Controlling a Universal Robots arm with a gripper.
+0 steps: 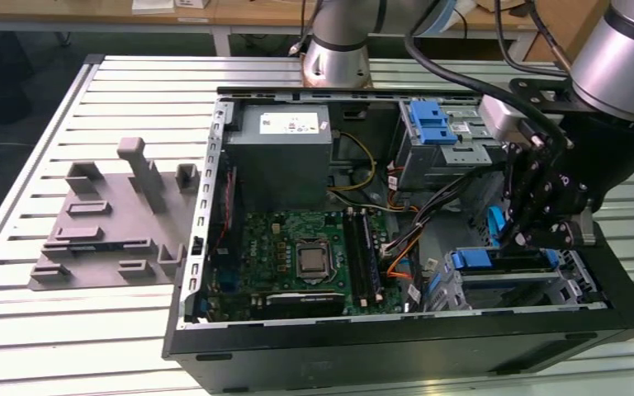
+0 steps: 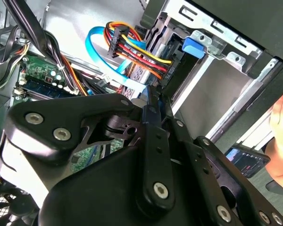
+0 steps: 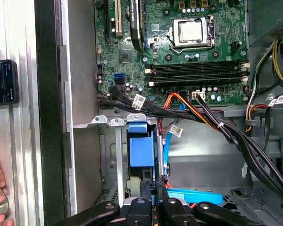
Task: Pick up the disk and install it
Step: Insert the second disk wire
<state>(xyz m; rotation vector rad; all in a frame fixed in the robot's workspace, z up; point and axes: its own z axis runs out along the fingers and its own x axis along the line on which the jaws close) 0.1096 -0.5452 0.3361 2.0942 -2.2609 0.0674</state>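
The black, multi-link end effector [image 1: 545,235] hangs inside the open black computer case [image 1: 405,346] on the ribbed metal worktop [image 1: 30,346]. In the first wrist view its fingertips [image 3: 153,186] are nearly together, pinched at the near end of the disk's blue plastic caddy [image 3: 141,146]. The disk sits in the grey metal drive cage [image 3: 111,155] directly ahead of the end effector, its long axis running straight away from the fingers toward the green motherboard [image 3: 179,52].
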